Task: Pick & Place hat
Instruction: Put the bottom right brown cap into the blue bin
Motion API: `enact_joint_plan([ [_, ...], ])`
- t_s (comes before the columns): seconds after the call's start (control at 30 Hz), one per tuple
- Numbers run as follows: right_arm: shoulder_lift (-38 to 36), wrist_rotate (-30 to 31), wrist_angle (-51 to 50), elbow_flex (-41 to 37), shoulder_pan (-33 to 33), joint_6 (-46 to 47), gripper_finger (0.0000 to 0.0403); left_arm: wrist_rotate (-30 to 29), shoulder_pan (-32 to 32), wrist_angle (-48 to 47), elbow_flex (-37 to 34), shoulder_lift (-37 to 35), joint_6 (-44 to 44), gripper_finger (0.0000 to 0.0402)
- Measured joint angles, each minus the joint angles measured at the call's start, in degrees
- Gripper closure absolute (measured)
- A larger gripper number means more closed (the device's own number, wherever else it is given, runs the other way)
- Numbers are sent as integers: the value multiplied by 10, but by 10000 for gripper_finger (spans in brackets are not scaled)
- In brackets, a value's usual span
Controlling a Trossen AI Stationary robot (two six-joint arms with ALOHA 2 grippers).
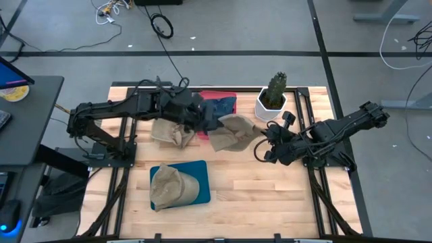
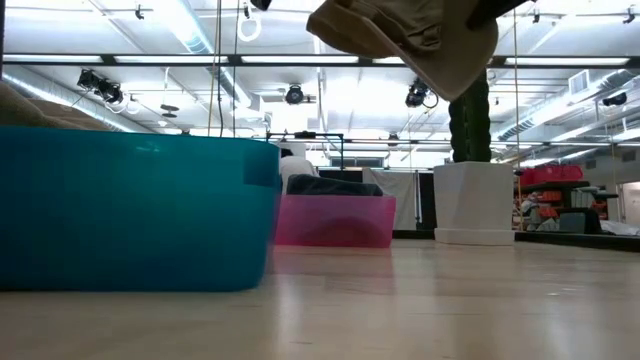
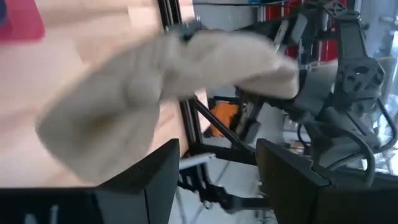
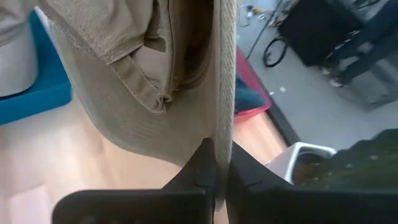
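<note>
A tan hat (image 1: 231,133) hangs over the middle of the table, well clear of it in the low view (image 2: 410,40). My right gripper (image 4: 219,163) is shut on it from the table's right side (image 1: 256,137). My left gripper (image 3: 217,168) is open at the hat's left end (image 1: 212,123); the hat (image 3: 161,87) shows ahead of its fingers, with nothing between them. A second tan hat (image 1: 169,131) lies on the table by the left arm. A third (image 1: 172,185) lies on the teal bin (image 1: 199,169). My right gripper pinches the hat's brim (image 4: 222,134) at its edge between the two fingers, which come slanting down from the table's right side. The brim stands edge-on between the fingers. The crown (image 4: 143,43) lies beyond them, lifted clear of the table.
A pink bin (image 1: 219,98) with a dark blue hat (image 1: 221,106) stands at the far middle. To its right is a cactus in a white pot (image 1: 271,104). In the low view the teal bin (image 2: 130,210) fills the left. Bare wood lies at the near right (image 1: 263,189).
</note>
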Motion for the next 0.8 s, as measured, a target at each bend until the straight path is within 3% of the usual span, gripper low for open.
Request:
enact_joint_plan([
  [0.17,0,42,0,0,0,-1,397,-7,-8,0,0,0,-62,186],
  [0.4,0,51,2,0,0,-25,396,-125,-7,16,0,0,-156,186],
  [0.8,0,93,52,0,0,-84,395,-153,-3,35,0,13,-226,186],
])
